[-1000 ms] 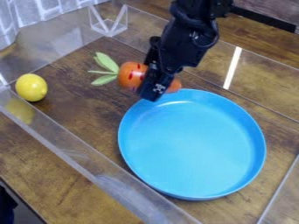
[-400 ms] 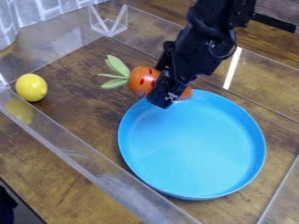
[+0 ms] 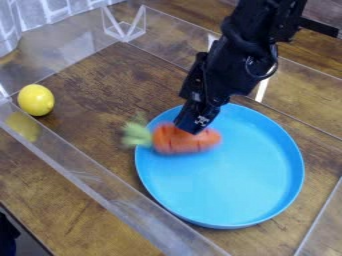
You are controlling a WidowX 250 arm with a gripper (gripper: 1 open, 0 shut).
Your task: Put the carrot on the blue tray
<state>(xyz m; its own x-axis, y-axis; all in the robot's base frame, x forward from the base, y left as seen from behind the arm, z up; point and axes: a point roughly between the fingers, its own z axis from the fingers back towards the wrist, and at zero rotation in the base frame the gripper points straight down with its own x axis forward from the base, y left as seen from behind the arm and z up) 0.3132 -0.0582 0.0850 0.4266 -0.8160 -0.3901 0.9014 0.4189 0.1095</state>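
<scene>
Wooden table is filling the frame, with clear acrylic walls running along its left and near sides; the blue tray is sitting at lower right in the same spot as in the earlier frames, its bare floor catching the light.

The black arm is reaching down from the top edge and has shifted a little rightward since a second ago; the gripper is hanging over the tray's upper-left rim, pointing steeply down; its fingers are now standing apart and are no longer clamping anything, where before they were closed on the carrot's orange body.

The carrot is blurring just below the fingertips, orange body over the tray's left inner edge, green leaves sticking out past the rim toward the left; earlier it was being carried above bare wood beside the tray; whether it is already resting on the tray cannot be told.

The lemon is sitting unmoved at far left against the acrylic wall.
</scene>
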